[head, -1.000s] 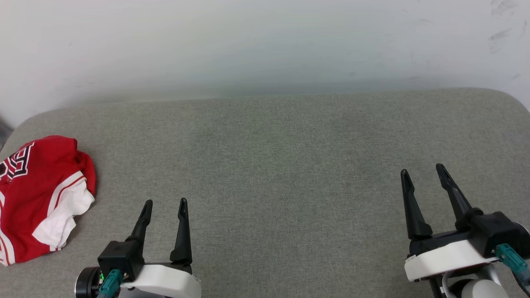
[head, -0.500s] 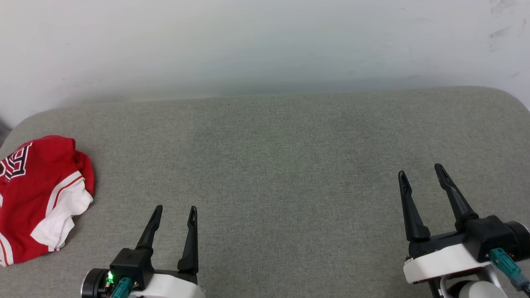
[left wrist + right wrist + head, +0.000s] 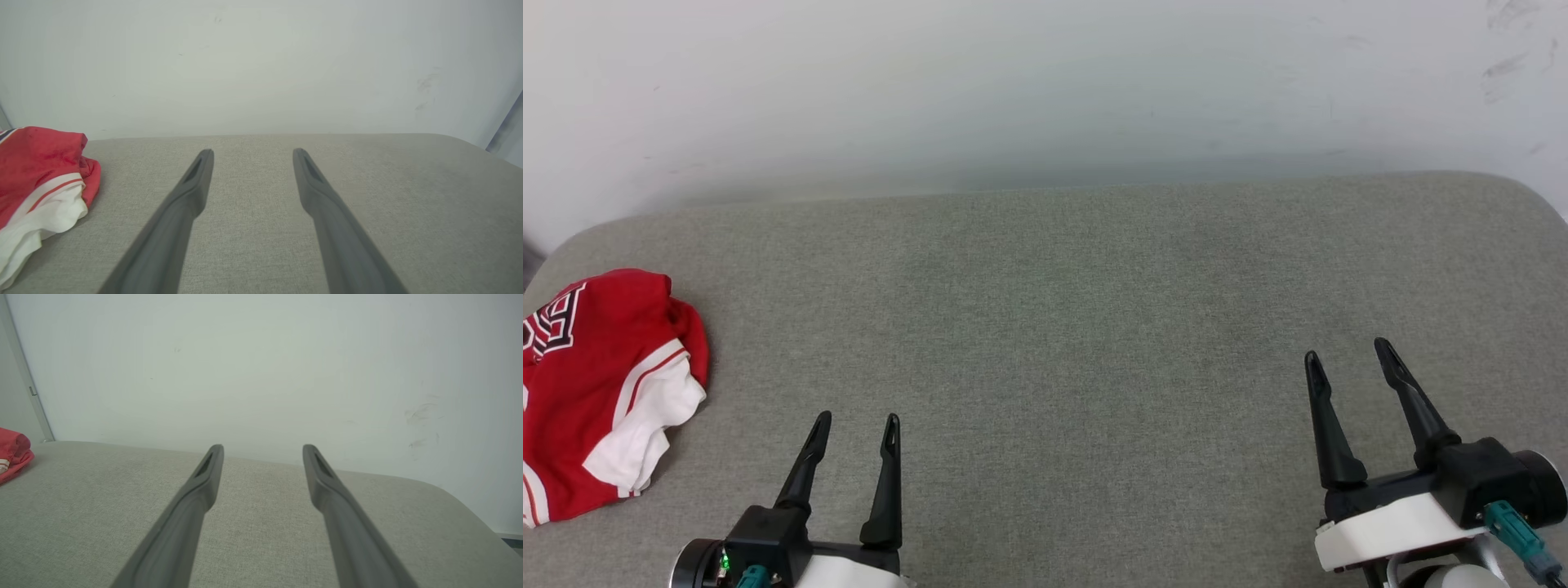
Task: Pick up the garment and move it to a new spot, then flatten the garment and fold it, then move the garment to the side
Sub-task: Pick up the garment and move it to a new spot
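**Garment bunched off to the left, both grippers empty**

The garment (image 3: 600, 392) lies in a loose heap on the grey cushion (image 3: 1062, 327), well to the left of the left gripper (image 3: 858, 418) and a little ahead of its fingertips. The heap's far left part runs out of the head view. It is not spread flat. Red cloth is piled over itself, black lettering (image 3: 551, 322) shows on the part farthest from the gripper, and a white sleeve (image 3: 658, 408) with red-striped trim hangs out on the side nearest it.

The heap's long axis runs roughly the way the fingers point, near to far, leaning slightly right at the far end. I cannot tell where the collar or hem lies.

It looks like thin, limp jersey cloth: light, not fragile, likely to sag and drag when lifted, and apt to slip from a shallow pinch. The raised red fold at the far right of the heap, or the sleeve edge, seems the best place to take hold, pinching through more than one layer.

The left gripper hovers over bare cushion with its fingers spread apart and nothing between them.

Far to the right, the right gripper (image 3: 1346, 351) is also spread wide and empty, pointing toward the pale wall (image 3: 1013, 82), well apart from the garment.
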